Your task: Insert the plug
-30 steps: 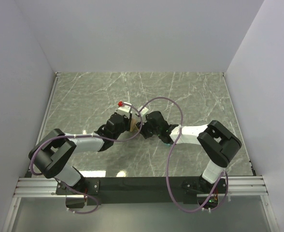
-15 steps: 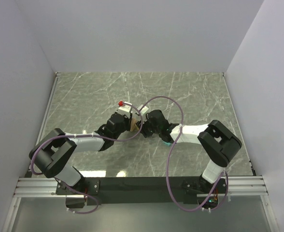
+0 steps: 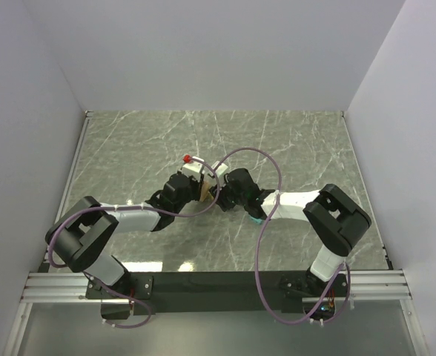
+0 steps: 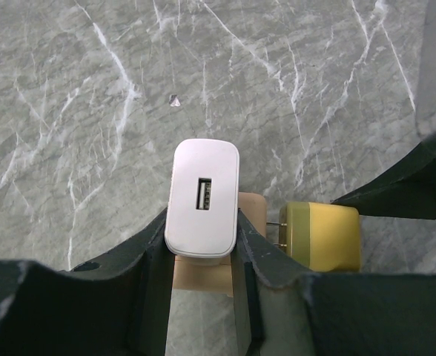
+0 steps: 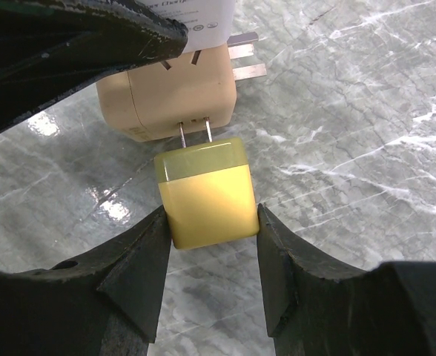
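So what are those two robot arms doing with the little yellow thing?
They're plugging it in. The left end effector holds a white charger stacked on a tan adapter block to steady it. The right end effector grips the yellow plug, with its two prongs at the block's side slots. Bare metal shows, so it isn't pushed fully in yet.

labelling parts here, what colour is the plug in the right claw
The plug is yellow, seen best in the right wrist view.

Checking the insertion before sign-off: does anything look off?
Yes. The yellow plug, held in the right fingers, sits short of the beige adapter: both prongs show bare metal, so it is not fully seated.
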{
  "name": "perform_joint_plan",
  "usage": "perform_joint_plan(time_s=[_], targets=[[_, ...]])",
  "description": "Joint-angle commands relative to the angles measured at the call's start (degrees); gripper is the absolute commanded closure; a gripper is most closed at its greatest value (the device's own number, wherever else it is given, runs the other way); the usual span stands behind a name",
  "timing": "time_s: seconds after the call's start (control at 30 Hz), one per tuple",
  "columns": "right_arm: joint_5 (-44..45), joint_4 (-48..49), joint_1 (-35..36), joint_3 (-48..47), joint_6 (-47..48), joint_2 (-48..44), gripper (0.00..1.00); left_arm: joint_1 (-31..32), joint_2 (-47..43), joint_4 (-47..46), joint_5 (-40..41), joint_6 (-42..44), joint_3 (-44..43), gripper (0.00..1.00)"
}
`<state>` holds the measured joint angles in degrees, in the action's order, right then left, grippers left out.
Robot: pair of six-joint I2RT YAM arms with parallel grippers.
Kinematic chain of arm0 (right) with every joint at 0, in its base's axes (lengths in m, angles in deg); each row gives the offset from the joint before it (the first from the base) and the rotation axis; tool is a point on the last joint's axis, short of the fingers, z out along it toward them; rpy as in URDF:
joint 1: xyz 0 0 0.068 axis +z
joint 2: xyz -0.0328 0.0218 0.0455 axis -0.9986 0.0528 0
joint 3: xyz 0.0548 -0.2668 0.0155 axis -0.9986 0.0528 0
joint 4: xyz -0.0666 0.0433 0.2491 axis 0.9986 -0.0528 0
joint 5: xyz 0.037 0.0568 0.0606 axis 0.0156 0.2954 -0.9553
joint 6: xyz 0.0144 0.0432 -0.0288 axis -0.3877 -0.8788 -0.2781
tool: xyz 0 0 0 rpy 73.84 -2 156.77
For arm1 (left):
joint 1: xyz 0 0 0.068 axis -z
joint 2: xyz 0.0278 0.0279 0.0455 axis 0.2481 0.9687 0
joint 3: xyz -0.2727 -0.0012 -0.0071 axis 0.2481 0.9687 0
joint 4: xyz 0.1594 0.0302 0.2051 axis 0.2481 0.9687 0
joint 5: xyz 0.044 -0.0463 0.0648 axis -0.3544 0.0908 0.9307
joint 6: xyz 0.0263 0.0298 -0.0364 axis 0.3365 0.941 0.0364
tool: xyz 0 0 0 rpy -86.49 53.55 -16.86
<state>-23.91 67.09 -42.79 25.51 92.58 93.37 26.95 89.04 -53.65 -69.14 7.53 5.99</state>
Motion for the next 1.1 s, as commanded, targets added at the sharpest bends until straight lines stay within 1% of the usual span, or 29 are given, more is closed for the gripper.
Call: perform_joint_plan(time_s=[0.0, 0.27, 0.6, 0.9, 1.07], targets=[[-2.1, 5.5, 0.1, -2.6, 1.3, 0.0, 1.0, 0.9, 2.8, 3.5, -7.5, -0.3, -0.2, 1.0], [-3.0, 6.1, 0.0, -4.4, 1.3, 1.1, 1.0, 0.9, 3.6, 3.7, -7.7, -0.9, -0.2, 1.0], [-2.9, 5.3, -0.2, -8.1, -0.8, 3.6, 1.0, 0.3, 3.9, 3.5, -10.3, -1.6, 0.1, 1.0], [-2.7, 5.2, -0.7, -9.3, -1.2, 3.6, 1.0, -0.4, 5.3, 3.0, -13.4, -1.7, -0.1, 1.0], [-2.9, 4.0, -1.1, -10.5, -1.0, 3.3, 1.0, -0.5, 5.7, 3.1, -13.4, -1.6, -0.3, 1.0]])
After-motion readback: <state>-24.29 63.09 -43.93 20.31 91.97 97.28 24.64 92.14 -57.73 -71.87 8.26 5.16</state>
